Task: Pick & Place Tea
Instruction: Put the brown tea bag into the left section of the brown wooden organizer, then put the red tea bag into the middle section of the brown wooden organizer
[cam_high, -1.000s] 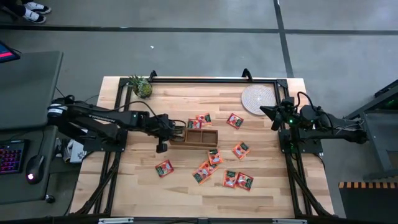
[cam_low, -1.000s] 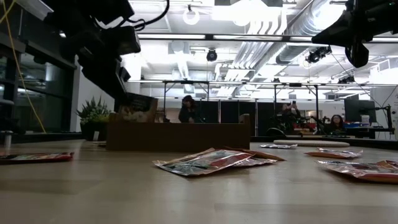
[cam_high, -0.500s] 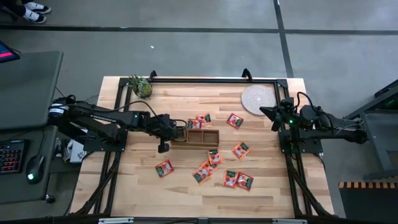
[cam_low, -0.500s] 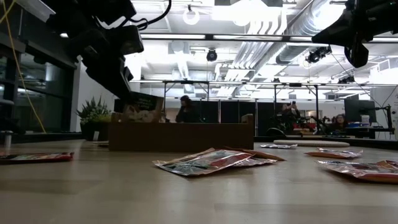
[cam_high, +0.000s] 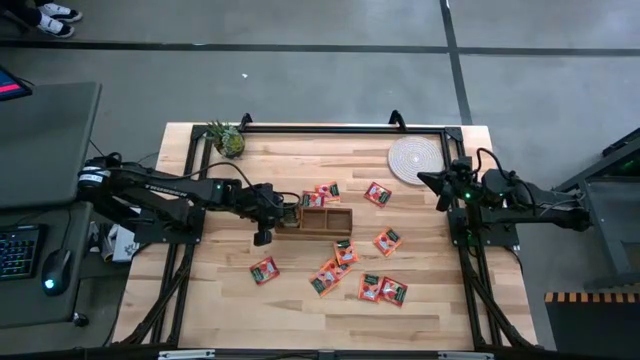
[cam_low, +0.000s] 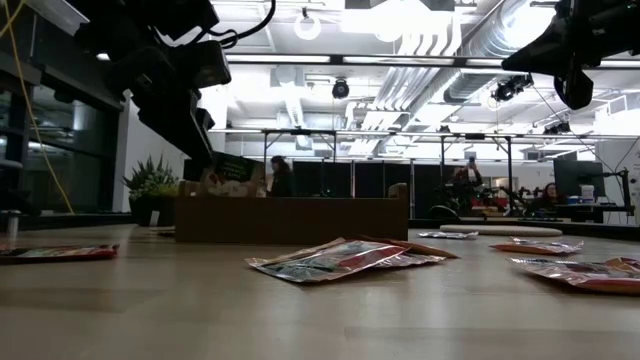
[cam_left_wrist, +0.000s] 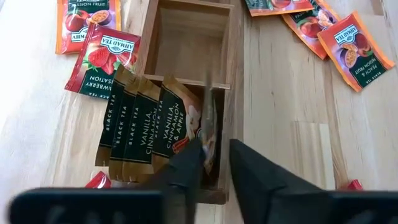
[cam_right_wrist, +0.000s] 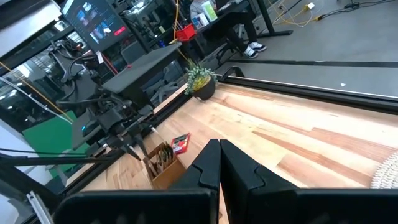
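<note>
A long wooden box lies at mid-table. Its left end compartment holds several dark tea sachets standing on edge. My left gripper points slantwise down into that compartment, open by a narrow gap. One more sachet, seen edge-on, stands in the gap. Orange-red tea sachets lie flat on the table around the box,. My right gripper hangs shut above the table's right edge, far from them. My left gripper has one finger on either side of the edge-on sachet's upper edge, coming slantwise from above and from the table's left. The sachet stands upright in the box compartment. Whether either finger touches it, I cannot tell.
A round woven mat lies at the far right corner and a small plant at the far left. A black frame rail runs along the far edge. Bare wood lies along the near left side.
The wooden box has slid a little toward the table's right edge, together with the sachet at my left gripper's fingertips. My right arm has kept still.
</note>
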